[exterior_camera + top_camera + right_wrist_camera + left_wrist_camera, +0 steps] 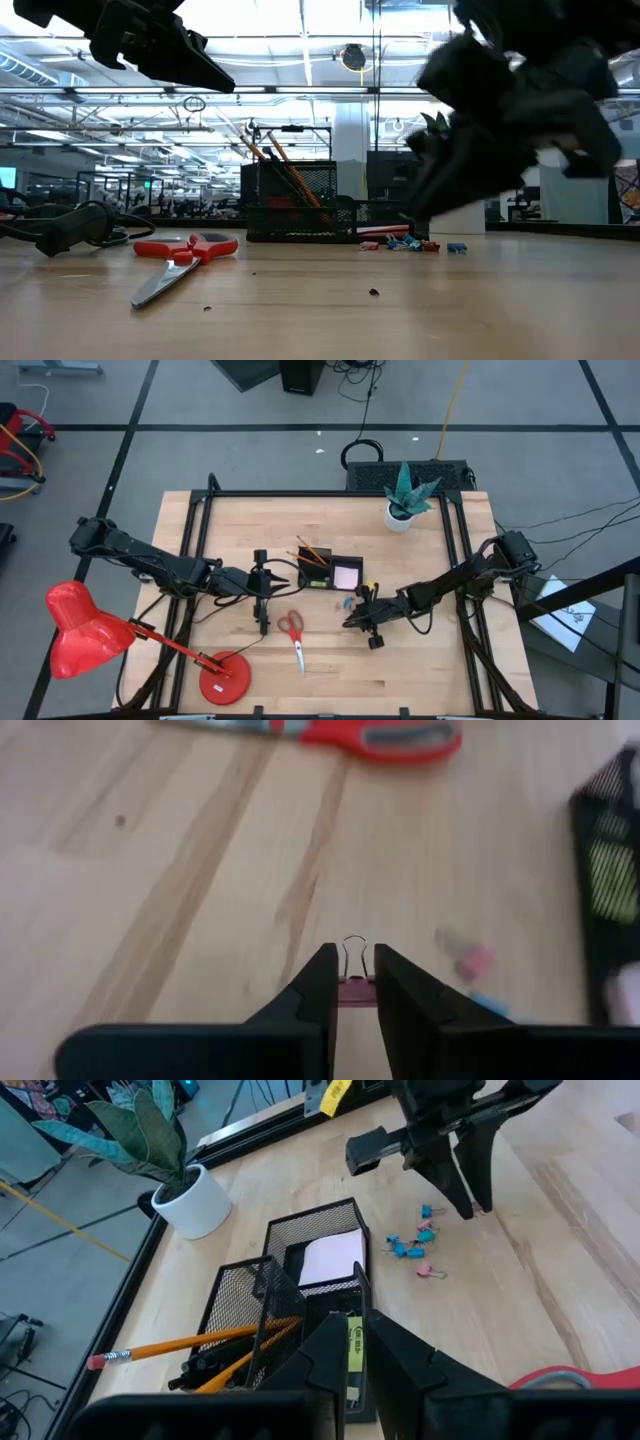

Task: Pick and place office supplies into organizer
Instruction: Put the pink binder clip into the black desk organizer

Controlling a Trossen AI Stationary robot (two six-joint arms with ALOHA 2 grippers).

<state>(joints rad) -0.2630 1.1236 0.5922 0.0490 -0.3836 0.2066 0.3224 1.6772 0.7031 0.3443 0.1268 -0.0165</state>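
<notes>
The right gripper [350,982], jaws clamped on a pink binder clip [354,982] beside the organizer [331,573], carries something light, stiff and slippery, best pinched across its body.

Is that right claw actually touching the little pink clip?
Touching. The right wrist view shows the right gripper fingers pinching the pink binder clip between them.

Both arms are dark, nearly black, built of slim jointed segments with rounded housings at the joints, and black cables trail from their bases on either side of the organizer [331,572]. The left gripper [345,1365] and right gripper [351,982] each end in two flat, matte black tapering fingers.
</notes>
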